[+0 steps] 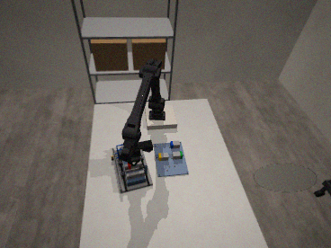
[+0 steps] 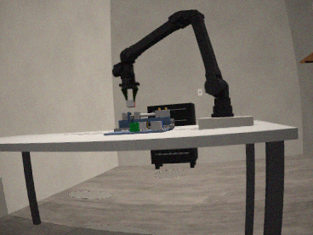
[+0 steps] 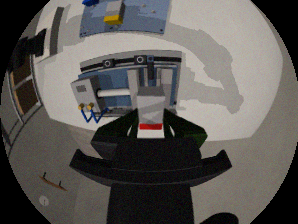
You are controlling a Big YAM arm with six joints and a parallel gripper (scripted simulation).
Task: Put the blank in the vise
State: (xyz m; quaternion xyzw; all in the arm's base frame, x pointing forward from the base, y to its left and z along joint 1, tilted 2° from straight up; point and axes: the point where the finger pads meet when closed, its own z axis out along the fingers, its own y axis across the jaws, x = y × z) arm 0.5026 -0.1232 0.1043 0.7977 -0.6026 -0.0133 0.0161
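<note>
Grey metal, red-tipped, the blank (image 3: 149, 111) is probably stiff and slippery; the end effector (image 3: 150, 127) clamps its grey body.
</note>
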